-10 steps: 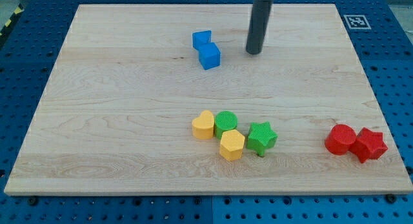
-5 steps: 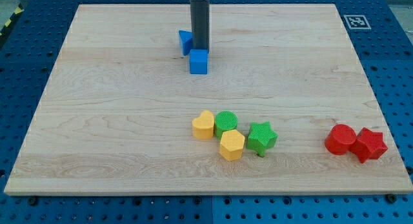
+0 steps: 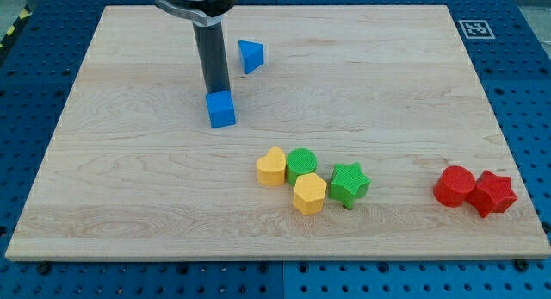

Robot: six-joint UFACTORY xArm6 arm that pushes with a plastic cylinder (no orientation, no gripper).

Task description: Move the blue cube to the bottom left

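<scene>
The blue cube (image 3: 221,109) lies on the wooden board (image 3: 129,187), left of centre in the upper half. My tip (image 3: 216,92) touches the cube's top edge, just above it in the view. The dark rod rises from there to the view's top. A second blue block, a triangular one (image 3: 250,55), lies apart to the upper right of the rod.
A yellow heart (image 3: 271,167), a green cylinder (image 3: 302,164), a yellow hexagon (image 3: 309,194) and a green star (image 3: 349,183) cluster below centre. Two red blocks (image 3: 454,186) (image 3: 493,193) sit at the lower right. A tag marker (image 3: 476,28) is at the board's top right corner.
My tip has swept from the right of the blue blocks to between them and then down-left. The blue cube has slid down and left, away from the triangular block.
</scene>
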